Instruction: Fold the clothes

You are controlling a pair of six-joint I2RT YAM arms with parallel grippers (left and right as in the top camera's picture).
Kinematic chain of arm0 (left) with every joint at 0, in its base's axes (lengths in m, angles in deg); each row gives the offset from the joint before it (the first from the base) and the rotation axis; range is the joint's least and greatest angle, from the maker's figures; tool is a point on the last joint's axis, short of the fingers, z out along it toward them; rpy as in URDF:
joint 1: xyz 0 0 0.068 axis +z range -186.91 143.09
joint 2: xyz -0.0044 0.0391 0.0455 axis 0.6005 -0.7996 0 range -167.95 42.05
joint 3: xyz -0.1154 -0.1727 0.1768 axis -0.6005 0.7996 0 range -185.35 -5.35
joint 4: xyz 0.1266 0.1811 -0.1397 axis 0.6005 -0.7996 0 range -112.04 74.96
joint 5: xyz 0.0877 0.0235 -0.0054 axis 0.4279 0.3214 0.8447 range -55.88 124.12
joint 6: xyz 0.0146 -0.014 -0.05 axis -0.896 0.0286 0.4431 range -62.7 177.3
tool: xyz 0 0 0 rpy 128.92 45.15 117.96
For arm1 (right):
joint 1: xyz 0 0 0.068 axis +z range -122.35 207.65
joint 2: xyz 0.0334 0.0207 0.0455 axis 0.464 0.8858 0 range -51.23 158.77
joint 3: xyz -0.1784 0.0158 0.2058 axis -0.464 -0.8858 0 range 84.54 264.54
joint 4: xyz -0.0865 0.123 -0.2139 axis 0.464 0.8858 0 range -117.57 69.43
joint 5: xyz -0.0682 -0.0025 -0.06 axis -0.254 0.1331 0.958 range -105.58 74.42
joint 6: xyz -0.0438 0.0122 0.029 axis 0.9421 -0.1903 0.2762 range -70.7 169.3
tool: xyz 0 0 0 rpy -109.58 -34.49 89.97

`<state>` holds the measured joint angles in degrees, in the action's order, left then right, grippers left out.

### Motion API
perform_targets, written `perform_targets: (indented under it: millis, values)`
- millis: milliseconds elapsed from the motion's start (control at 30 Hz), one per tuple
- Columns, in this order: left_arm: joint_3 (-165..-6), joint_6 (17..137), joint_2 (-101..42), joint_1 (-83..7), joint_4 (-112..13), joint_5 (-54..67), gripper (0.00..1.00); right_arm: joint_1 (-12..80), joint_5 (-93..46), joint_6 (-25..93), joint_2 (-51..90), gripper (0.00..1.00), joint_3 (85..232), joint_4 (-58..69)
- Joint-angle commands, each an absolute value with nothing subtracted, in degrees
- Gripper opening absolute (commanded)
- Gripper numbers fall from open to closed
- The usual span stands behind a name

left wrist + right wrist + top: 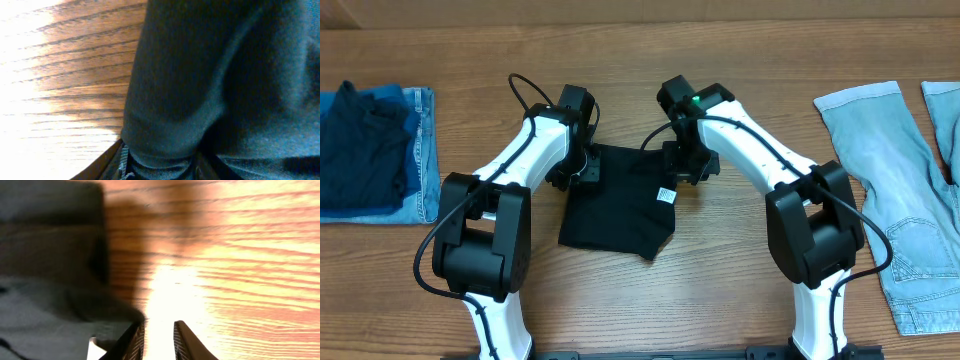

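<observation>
The clothes (618, 205) are a black garment lying folded into a rough square on the table's middle, with a small white label (665, 195) near the right edge. My left gripper (582, 168) is low over the upper left corner. In the left wrist view black fabric (210, 75) fills most of the frame and bunches between the fingers of the left gripper (161, 161), which is part open. My right gripper (686, 165) is at the upper right corner. In the right wrist view its fingers (159, 326) stand apart over bare wood, with the cloth (50, 310) and label (97, 350) just left of them.
A dark navy garment (360, 145) lies on a denim piece (420, 150) at the far left. Light blue jeans (890, 190) are spread along the right side. Both arm bases stand at the table's near edge.
</observation>
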<state>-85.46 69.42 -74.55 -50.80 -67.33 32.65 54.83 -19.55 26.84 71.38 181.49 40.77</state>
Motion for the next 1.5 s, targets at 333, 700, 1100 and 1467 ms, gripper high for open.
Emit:
perform_targets:
  millis: [333, 700, 1100, 1467]
  values:
    - [-82.2, 70.4, -77.7, -48.9, -67.7, 42.0, 0.48, 52.5, -24.8, 38.2, 64.0, 0.19, 192.2, 39.4]
    - [-82.2, 70.4, -77.7, -48.9, -67.7, 42.0, 0.48, 52.8, -35.1, 38.9, 71.0, 0.17, 180.2, 30.1]
    - [-82.2, 69.0, -77.7, -48.9, -68.7, 42.0, 0.5, 52.6, -25.5, 38.9, 73.0, 0.18, 178.4, 29.6]
    - [-82.2, 68.9, -77.7, -48.9, -68.3, 42.0, 0.51, 52.9, -37.2, 44.5, 60.0, 0.19, 183.1, 47.3]
